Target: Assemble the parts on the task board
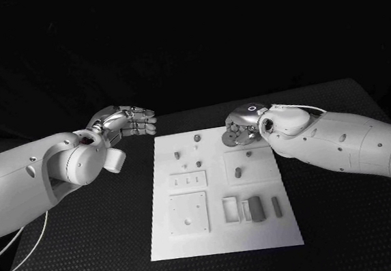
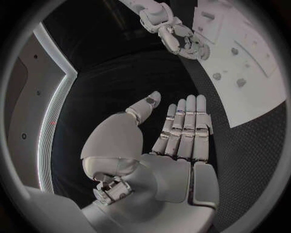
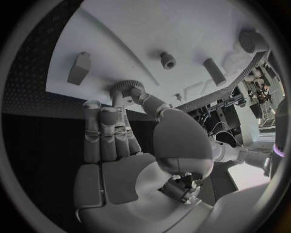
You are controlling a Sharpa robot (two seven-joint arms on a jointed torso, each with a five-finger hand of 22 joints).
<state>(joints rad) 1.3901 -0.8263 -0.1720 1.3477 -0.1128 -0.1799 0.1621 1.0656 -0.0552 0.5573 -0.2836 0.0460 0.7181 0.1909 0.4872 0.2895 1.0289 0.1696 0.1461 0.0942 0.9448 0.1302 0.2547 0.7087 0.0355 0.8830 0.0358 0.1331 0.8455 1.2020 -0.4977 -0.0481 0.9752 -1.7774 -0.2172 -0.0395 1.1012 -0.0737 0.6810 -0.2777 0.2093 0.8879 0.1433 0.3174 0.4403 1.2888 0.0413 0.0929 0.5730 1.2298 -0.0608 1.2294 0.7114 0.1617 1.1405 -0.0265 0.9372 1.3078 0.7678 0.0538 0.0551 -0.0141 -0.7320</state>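
The white task board (image 1: pixel 225 231) lies in the middle of the black table. My right hand (image 1: pixel 242 127) is at the board's far right corner. Its thumb and a finger pinch a round toothed grey part (image 3: pixel 127 88) that stands on the board (image 3: pixel 182 29); the same hand (image 3: pixel 127 145) fills the middle of the right wrist view. My left hand (image 1: pixel 126 122) hovers off the board's far left corner, its fingers (image 2: pixel 182 128) straight, thumb apart, nothing in it. Small grey pegs (image 1: pixel 177 155) stand along the far half of the board.
Two grey bars (image 1: pixel 255 209) lie beside a rectangular frame (image 1: pixel 231 209) near the board's front. A square recessed plate (image 1: pixel 188 214) sits at the front left. Other pegs (image 3: pixel 167 59) and a block (image 3: pixel 79 68) stand close to the right hand.
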